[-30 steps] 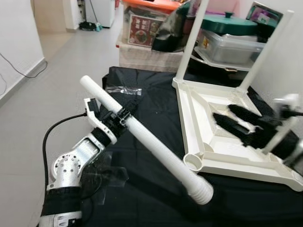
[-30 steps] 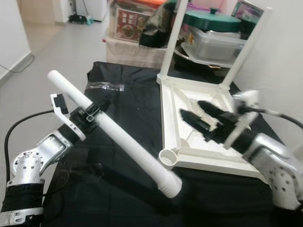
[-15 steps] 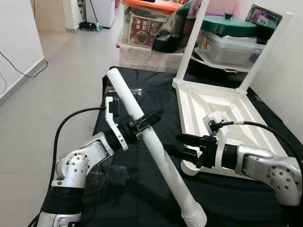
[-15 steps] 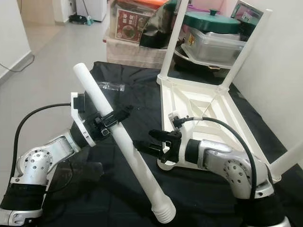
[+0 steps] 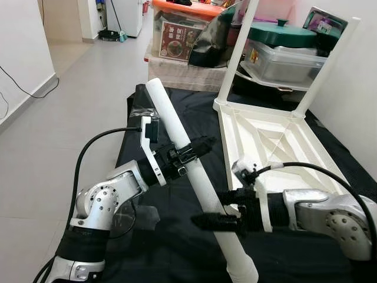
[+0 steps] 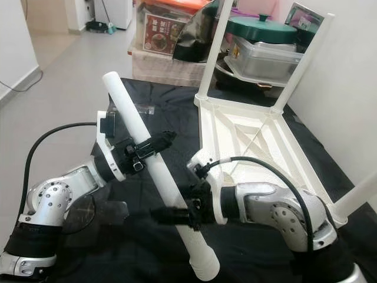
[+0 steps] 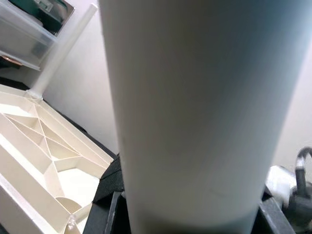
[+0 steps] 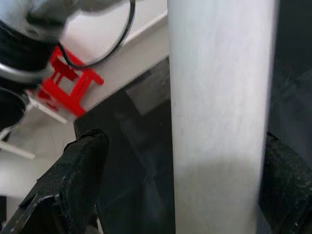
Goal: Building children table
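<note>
A long white table leg (image 5: 177, 130) with a ribbed lower end slants over the black cloth. My left gripper (image 5: 185, 158) is shut on its upper part; the left wrist view has the leg (image 7: 195, 122) right against the camera. My right gripper (image 5: 219, 209) is open lower down, one finger on each side of the leg. In the right wrist view the leg (image 8: 219, 122) stands between the fingers (image 8: 78, 180), with a gap on one side. The white tabletop (image 5: 283, 135) lies upside down to the right, with two legs (image 5: 238, 53) standing up at its far corners.
The black cloth (image 5: 194, 112) covers a low surface. A small clear plastic bag (image 5: 144, 112) lies at its far left. Storage boxes and a green-lidded container (image 5: 283, 32) stand behind. A white wall rises close on the right. Open floor (image 5: 70, 88) lies to the left.
My right gripper moved left from the tabletop's near corner to the leg and now straddles it. The left arm swung the leg steeper and closer to the tabletop.
</note>
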`<state>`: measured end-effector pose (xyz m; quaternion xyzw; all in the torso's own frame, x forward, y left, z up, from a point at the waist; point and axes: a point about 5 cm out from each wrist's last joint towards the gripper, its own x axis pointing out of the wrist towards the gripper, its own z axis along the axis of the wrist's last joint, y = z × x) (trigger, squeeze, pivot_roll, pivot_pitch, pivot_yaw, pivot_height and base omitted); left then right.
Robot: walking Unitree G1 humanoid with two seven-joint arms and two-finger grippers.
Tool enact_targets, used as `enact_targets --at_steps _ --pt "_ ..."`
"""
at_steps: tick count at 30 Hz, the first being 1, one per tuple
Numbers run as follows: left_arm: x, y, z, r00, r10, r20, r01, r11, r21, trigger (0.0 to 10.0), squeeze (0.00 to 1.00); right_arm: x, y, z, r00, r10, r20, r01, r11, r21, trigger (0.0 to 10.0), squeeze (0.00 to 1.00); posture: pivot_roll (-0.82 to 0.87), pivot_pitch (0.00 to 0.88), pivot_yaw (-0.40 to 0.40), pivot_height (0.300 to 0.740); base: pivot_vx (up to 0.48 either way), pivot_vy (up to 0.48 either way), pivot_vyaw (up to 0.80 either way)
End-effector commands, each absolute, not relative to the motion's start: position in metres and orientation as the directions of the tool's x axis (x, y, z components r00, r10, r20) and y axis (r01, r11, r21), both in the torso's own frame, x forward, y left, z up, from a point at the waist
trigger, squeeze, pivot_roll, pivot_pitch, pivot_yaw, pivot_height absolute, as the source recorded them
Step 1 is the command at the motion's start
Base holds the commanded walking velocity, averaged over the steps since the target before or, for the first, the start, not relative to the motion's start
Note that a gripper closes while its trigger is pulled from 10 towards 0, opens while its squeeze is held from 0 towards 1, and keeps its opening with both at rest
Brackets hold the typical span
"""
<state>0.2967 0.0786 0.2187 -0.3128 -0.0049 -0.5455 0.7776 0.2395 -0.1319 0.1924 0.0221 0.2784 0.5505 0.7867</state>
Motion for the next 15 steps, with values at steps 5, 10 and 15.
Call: enact_targets --at_steps 5,10,15 --pt "0.296 0.068 0.215 0.387 -0.865 0.320 0.856 0.207 -0.474 0.0 0.00 0.243 -0.123 0.175 0.239 0.842 -0.483 -0.840 0.429 0.332 8.1 0.00 0.13 0.000 -0.155 0.740 0.000 0.000 0.00" --pt "0.297 0.066 0.215 0.375 -0.869 0.322 0.858 0.195 -0.475 0.0 0.00 0.252 -0.115 0.165 0.277 0.809 -0.518 -0.833 0.471 0.290 10.0 0.00 0.12 0.000 -0.145 0.740 0.000 0.000 0.00" --pt "0.294 0.061 0.210 0.361 -0.879 0.312 0.856 0.180 -0.484 0.0 0.00 0.259 -0.111 0.160 0.302 0.792 -0.531 -0.836 0.488 0.251 9.6 0.00 0.12 0.000 -0.145 0.740 0.000 0.000 0.00"
